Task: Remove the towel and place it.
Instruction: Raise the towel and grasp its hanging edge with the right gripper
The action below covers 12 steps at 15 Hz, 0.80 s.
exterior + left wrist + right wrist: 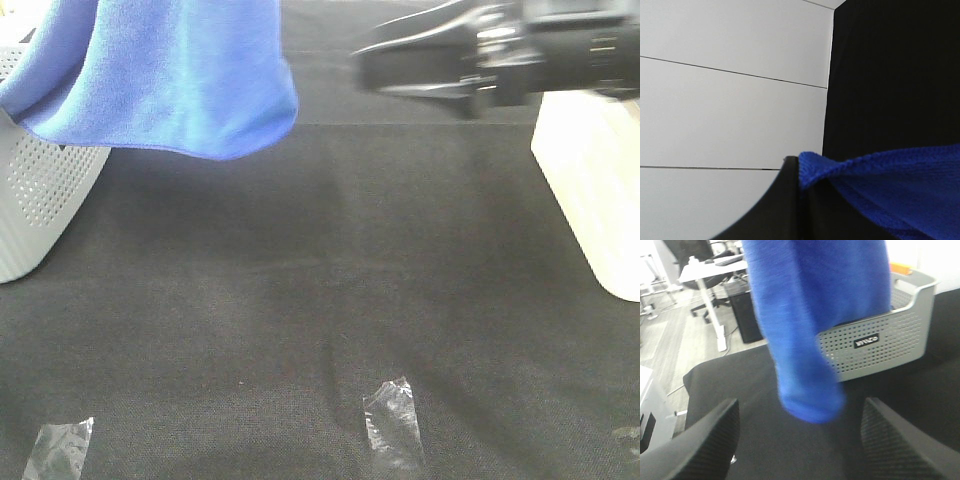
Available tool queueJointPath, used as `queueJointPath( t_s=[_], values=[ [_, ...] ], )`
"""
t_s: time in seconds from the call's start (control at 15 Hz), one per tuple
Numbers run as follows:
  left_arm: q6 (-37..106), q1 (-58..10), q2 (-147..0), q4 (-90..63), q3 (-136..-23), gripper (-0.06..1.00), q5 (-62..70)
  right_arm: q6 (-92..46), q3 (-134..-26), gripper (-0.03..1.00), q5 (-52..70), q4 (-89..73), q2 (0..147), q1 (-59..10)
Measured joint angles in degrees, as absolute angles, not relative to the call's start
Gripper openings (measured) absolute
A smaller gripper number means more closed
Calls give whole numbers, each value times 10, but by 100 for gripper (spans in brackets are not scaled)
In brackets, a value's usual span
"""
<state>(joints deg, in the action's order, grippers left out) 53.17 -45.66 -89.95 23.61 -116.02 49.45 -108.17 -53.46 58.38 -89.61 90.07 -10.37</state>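
Observation:
The towel [170,70] is bright blue and hangs lifted at the top left of the exterior view, above a grey perforated basket [40,190]. My left gripper [801,192] is shut on the towel's stitched edge [900,185]; it is out of the exterior view. My right gripper [365,62] is blurred at the top right, level with the towel and apart from it. In the right wrist view its fingers [715,440] stand wide open with nothing between them, facing the hanging towel [815,315] and the basket [875,345] behind it.
A black cloth covers the table [300,250]. A white box [600,190] stands at the right edge. Pieces of clear tape [392,420] lie near the front edge, another [60,447] at the front left.

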Motion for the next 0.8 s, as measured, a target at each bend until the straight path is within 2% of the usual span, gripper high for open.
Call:
queueJointPath(
  t_s=[0.4, 0.73, 0.8],
  values=[
    [532, -457, -900, 227, -1160, 0, 496, -1082, -631, 69, 578, -896, 988, -161],
    [532, -457, -897, 221, -1160, 0, 518, -1086, -643, 69, 544, -908, 994, -167],
    [532, -457, -897, 217, -1160, 0, 518, -1097, -643, 69, 545, -898, 994, -200]
  ],
)
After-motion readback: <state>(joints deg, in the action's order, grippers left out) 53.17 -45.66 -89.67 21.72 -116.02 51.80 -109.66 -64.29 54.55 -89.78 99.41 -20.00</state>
